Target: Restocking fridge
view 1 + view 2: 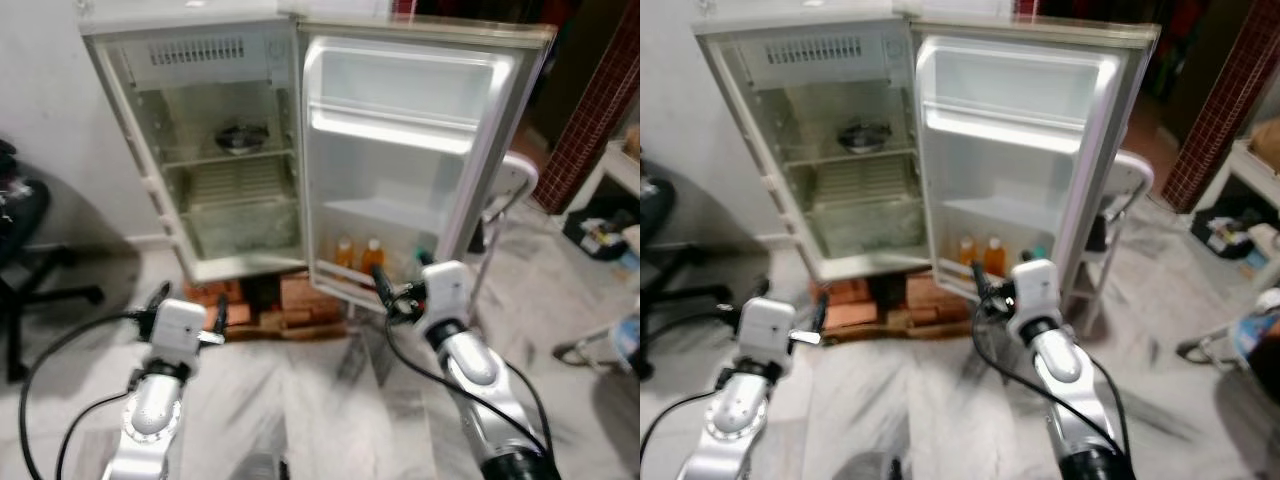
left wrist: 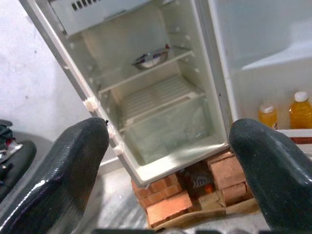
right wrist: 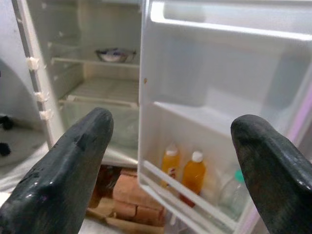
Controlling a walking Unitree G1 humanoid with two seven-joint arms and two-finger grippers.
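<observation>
A small white fridge stands open on bricks. Its door swings out to the right. In the door's bottom rack stand two orange juice bottles and a clear bottle with a green cap. A metal bowl rests on the upper clear shelf; the lower shelf and drawer look bare. My left gripper is open, held low before the fridge body. My right gripper is open too, just short of the door's lower edge. Both hold nothing.
A black office chair stands at the left by the wall. A white chair frame sits behind the door. At the right are a brick pillar and a dark bin. Marble floor lies open between my arms.
</observation>
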